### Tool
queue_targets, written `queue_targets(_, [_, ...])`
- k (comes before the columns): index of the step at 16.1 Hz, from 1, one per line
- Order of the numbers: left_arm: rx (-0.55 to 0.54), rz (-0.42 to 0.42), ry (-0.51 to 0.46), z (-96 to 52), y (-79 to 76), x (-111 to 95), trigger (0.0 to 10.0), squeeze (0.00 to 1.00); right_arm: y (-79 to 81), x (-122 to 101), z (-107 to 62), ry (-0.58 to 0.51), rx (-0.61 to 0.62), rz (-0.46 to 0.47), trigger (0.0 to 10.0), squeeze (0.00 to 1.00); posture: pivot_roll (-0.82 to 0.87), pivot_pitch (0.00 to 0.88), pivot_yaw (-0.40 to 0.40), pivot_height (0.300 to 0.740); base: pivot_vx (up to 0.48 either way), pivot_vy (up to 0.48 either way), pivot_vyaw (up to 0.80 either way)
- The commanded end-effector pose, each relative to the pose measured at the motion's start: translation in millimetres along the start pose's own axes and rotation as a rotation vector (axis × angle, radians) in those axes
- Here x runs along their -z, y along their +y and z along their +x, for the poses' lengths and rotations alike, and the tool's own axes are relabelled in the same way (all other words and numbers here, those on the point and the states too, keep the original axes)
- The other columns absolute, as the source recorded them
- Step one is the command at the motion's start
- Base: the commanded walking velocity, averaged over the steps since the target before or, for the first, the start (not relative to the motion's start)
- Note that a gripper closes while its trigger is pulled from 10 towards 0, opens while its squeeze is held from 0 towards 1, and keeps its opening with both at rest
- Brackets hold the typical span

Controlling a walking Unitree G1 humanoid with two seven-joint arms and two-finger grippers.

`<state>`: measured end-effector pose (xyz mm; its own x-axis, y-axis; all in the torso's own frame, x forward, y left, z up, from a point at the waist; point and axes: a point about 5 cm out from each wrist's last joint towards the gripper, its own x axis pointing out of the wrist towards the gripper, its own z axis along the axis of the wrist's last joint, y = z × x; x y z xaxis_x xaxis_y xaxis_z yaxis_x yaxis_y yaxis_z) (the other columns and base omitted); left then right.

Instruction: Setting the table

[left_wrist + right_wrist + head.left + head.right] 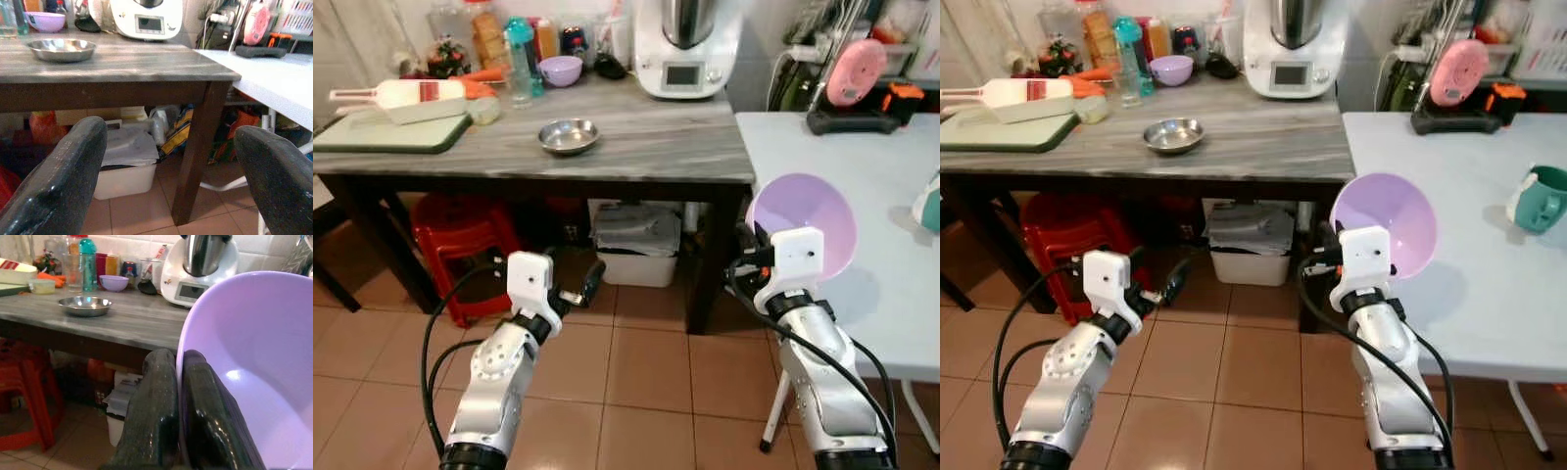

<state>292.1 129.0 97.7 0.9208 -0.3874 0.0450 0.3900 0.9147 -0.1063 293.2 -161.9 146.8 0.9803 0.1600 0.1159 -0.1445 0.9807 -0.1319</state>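
- Lilac plastic bowl (1389, 223), deep and round, is held tilted on edge by the right gripper (178, 396), its open mouth facing back toward the robot, at the near corner of the pale blue tabletop (1489, 284).
- Right gripper's two black fingers (156, 416) are pressed together on the bowl's rim, one outside the wall and one inside.
- Left gripper (166, 186) is held level at about tabletop height over the tiled floor in front of the dark wooden table with the grey marbled top (646, 142); its fingers stand wide apart and hold nothing.
- Key relation: the pale tabletop lies directly beyond and to the right of the held bowl, so the right arm is the nearer one. My judgement is that the bowl must travel forward over the surface and be turned base-down before release.
- A teal mug (1540, 199) stands further in on that tabletop, well apart from the bowl.
- On the marbled table sit a shallow steel dish (569, 135), a second small lilac bowl (560, 70) and a white kitchen machine (686, 44).
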Motion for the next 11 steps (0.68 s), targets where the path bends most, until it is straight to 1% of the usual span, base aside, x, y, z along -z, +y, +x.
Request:
queue_targets(1, [-0.021, 0.027, -0.006, -1.2, 7.5, -4.3, 10.0, 0.0, 2.8, -9.6, 2.9, -0.041, -0.006, 0.0, 10.0, 0.0, 0.0, 0.0, 0.007, 0.74, 0.0, 0.424, 0.56])
queue_targets(3, [-0.021, 0.023, -0.005, -1.5, 6.6, -3.3, 10.0, 0.0, 2.8, -9.3, 2.8, -0.041, -0.005, 0.004, 10.0, 0.0, 0.0, 0.0, 0.006, 0.74, 0.0, 0.424, 0.51])
queue_targets(11, [-0.024, 0.021, -0.01, 1.1, 5.6, -3.8, 10.0, 0.0, 2.7, -7.8, 2.8, -0.038, 0.002, 0.003, 10.0, 0.0, 0.0, 0.0, 0.011, 0.74, 0.0, 0.412, 0.0])
